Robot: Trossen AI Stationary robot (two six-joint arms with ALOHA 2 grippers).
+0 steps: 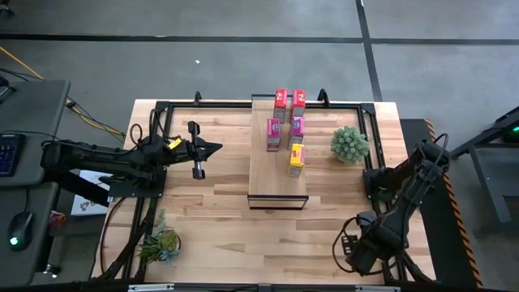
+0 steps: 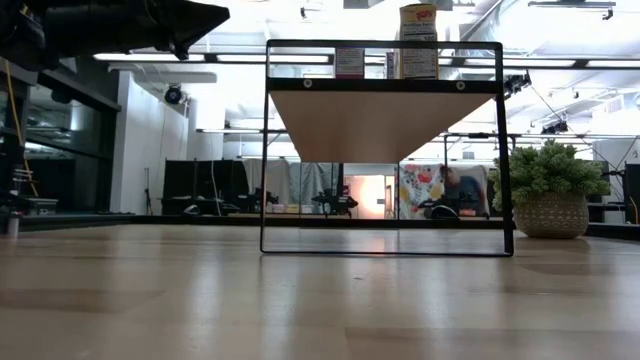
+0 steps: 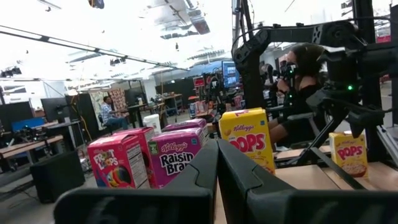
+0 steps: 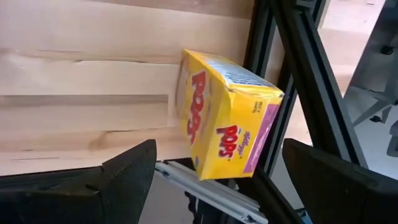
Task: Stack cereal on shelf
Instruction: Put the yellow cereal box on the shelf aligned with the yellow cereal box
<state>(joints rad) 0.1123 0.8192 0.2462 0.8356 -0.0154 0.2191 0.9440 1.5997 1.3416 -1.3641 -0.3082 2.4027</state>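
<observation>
The shelf (image 1: 277, 174) stands mid-table, and its plank shows from below in the low view (image 2: 385, 120). Five cereal boxes stand on it: two red (image 1: 289, 99), two pink (image 1: 273, 134) and one yellow (image 1: 296, 159). The left wrist view shows them side by side, red (image 3: 118, 163), pink (image 3: 176, 155) and yellow (image 3: 247, 140). My left gripper (image 1: 214, 148) hovers shut, left of the shelf at about the boxes' height. The second yellow box (image 4: 227, 124) rests on the table by the dark frame rail. My right gripper (image 4: 219, 149), at the table's near right (image 1: 357, 247), is open, and its fingers hover above that box without touching it.
A round potted plant (image 1: 349, 144) sits on the table just right of the shelf. A smaller green plant (image 1: 160, 243) lies near the near left corner. Dark frame rails (image 1: 243, 104) run along the table's edges. A person (image 3: 305, 81) sits beyond the table's right side.
</observation>
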